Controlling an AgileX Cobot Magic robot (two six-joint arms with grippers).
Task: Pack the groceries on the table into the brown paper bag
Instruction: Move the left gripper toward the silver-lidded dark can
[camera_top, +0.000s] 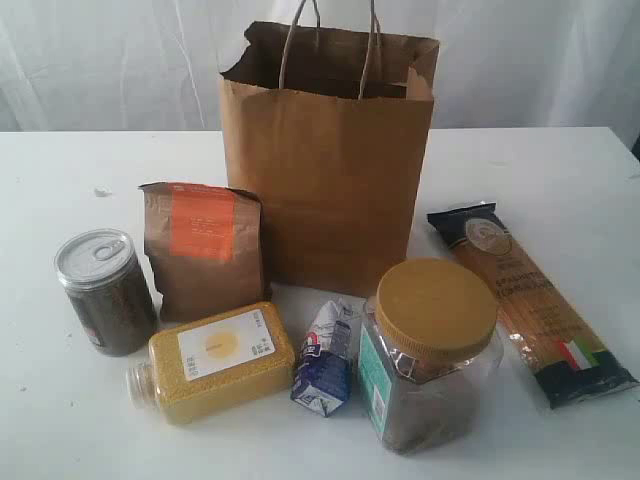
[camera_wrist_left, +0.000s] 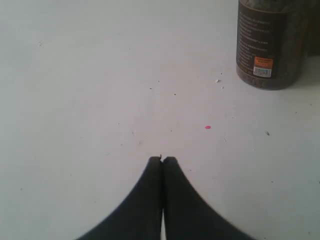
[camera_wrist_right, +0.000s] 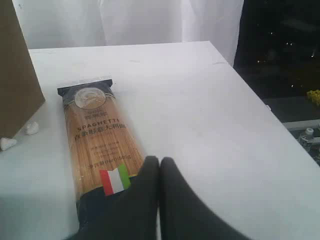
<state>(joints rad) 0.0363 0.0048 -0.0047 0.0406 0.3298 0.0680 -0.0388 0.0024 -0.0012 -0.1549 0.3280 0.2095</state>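
Observation:
The brown paper bag (camera_top: 335, 160) stands upright and open-topped at the middle back of the table (camera_top: 560, 180). In front of it are the dark pull-tab tin (camera_top: 105, 292), the brown pouch with an orange label (camera_top: 203, 248), the yellow grain bottle (camera_top: 215, 362) lying on its side, the small blue-white carton (camera_top: 325, 358), the yellow-lidded clear jar (camera_top: 428, 350) and the spaghetti packet (camera_top: 525, 298). Neither gripper shows in the exterior view. My left gripper (camera_wrist_left: 162, 159) is shut and empty above bare table, short of the tin (camera_wrist_left: 270, 42). My right gripper (camera_wrist_right: 159, 160) is shut and empty beside the spaghetti packet (camera_wrist_right: 97, 135).
White curtains hang behind the table. In the right wrist view the bag's wall (camera_wrist_right: 15, 80) stands past the packet, two small white scraps (camera_wrist_right: 31, 128) lie at its foot, and the table's edge (camera_wrist_right: 260, 107) drops to a dark area. A pink speck (camera_wrist_left: 207, 127) lies near the left gripper.

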